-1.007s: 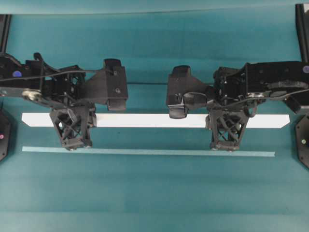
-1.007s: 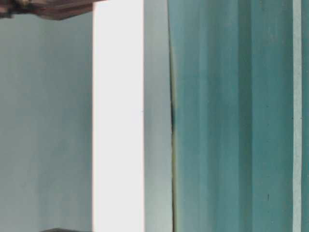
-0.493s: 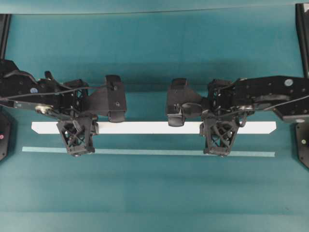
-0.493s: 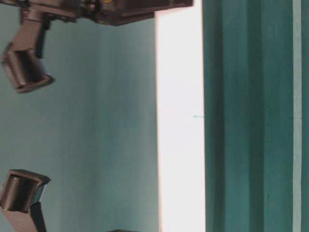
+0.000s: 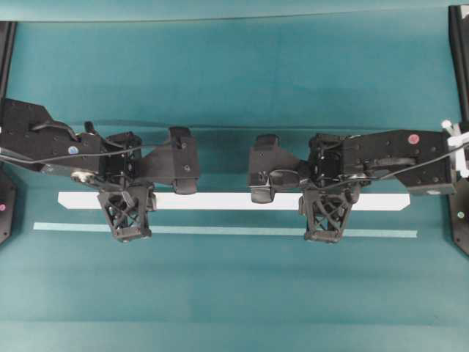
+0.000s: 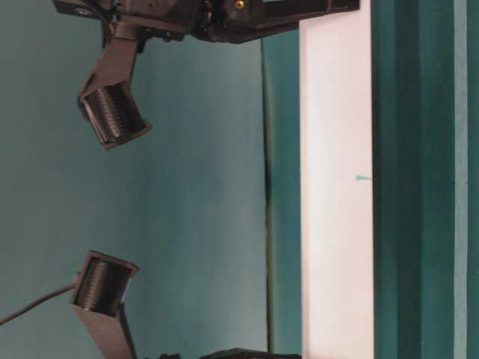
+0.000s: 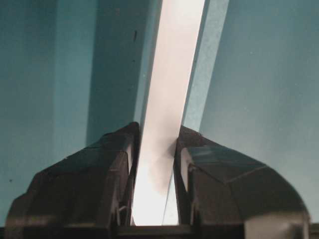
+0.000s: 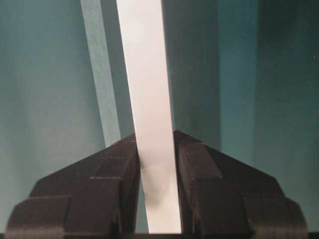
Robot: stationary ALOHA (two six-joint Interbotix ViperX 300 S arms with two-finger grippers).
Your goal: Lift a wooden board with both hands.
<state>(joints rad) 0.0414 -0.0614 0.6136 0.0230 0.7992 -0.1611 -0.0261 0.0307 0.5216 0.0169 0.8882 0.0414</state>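
The wooden board [image 5: 227, 201] is a long white plank lying level across the middle, held above the teal table. My left gripper [image 5: 128, 209] is shut on it near its left end and my right gripper [image 5: 326, 209] near its right end. In the left wrist view the board [image 7: 172, 74] runs away between the black fingers [image 7: 117, 164], which press both edges. The right wrist view shows the same: the board [image 8: 144, 74] is clamped between the fingers [image 8: 197, 164]. At table level the board [image 6: 337, 187] hangs apart from the surface, with a shadow beside it.
A thin pale teal tape strip [image 5: 234, 231] lies on the table just in front of the board, and also shows in the table-level view [image 6: 460, 179]. The black wrist camera housings [image 6: 112, 120] project inward from both arms. Black arm bases [image 5: 460, 213] stand at the side edges.
The board, held in both grippers, looks smaller from overhead and has shifted toward the tape side in the table-level view. Both arms moved with it. The grip is unchanged.
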